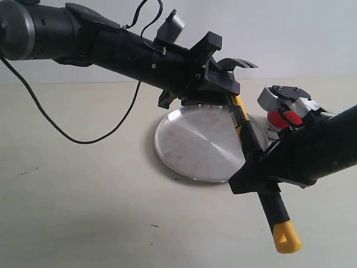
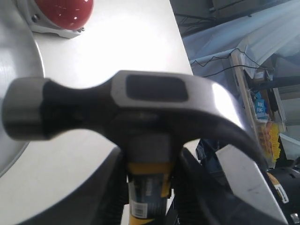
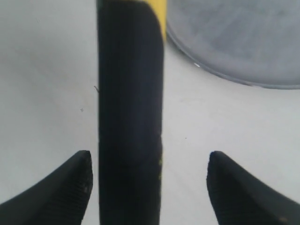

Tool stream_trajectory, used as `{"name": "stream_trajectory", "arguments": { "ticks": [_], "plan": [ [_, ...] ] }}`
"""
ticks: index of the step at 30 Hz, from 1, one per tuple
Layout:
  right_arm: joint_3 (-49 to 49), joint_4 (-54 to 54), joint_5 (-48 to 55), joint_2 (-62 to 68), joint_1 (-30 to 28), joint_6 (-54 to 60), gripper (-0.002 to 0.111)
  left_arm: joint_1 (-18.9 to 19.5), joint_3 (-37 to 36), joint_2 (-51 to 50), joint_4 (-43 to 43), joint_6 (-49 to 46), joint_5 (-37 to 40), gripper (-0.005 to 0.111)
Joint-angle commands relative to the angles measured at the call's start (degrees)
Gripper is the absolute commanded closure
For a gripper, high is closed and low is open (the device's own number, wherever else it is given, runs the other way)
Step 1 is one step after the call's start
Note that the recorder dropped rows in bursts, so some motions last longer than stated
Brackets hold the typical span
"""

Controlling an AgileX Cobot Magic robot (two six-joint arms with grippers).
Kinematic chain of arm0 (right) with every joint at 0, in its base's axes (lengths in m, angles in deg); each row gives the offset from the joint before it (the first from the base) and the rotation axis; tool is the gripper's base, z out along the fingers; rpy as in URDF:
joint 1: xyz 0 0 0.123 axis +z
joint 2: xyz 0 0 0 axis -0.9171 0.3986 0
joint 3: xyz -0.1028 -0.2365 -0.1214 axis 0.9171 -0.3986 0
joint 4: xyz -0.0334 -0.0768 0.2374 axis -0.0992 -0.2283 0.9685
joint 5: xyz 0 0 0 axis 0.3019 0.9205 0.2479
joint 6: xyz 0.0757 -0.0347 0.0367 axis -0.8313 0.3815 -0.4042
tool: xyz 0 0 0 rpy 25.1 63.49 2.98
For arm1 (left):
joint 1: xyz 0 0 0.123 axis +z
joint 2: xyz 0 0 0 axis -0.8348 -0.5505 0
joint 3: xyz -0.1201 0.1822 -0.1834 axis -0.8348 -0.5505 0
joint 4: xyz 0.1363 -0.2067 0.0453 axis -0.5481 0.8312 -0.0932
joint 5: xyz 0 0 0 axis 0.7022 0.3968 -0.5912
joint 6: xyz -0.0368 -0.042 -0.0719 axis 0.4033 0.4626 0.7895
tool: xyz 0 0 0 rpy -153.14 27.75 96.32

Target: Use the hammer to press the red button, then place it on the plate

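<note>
Your left gripper (image 1: 230,99) is clamped on the hammer (image 1: 277,211) just under its head, holding it off the table. The handle runs away from that hand, slanting down to your right gripper (image 3: 148,161). Its jaws stand wide with the black grip between them, touching neither pad. The right hand is the one nearer the handle, so closing it looks like the next move. The red button (image 1: 277,119) sits just behind your right wrist. The plate (image 1: 189,146), below your left hand, holds nothing.

Mid-frame sat plate (image 1: 189,148), button (image 1: 277,119) just to its right; hammer (image 1: 277,212) slanted across plate's right rim twd lower right
</note>
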Motion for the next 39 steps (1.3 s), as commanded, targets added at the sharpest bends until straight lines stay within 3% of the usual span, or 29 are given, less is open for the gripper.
{"name": "stream_trajectory", "arguments": {
  "ticks": [1,7,12,14,39],
  "plan": [
    [-0.1,0.8,0.8,1.3,0.1,1.7,0.043,0.2,0.6,1.4,3.6,-0.1,0.5,0.107],
    [-0.1,0.8,1.1,1.7,0.1,1.7,0.051,0.2,0.6,1.4,4.9,-0.1,0.5,0.107],
    [-0.1,0.8,1.7,1.7,0.1,1.7,0.081,0.2,0.6,1.4,5.3,-0.1,0.5,0.107],
    [-0.1,1.3,2.9,1.7,0.1,3.6,0.107,0.2,0.6,1.4,5.1,-0.3,0.5,0.107],
    [0.0,4.5,-1.2,-4.1,0.1,4.3,0.108,1.0,0.6,1.3,-3.4,-1.3,1.3,0.107]
  ]
}}
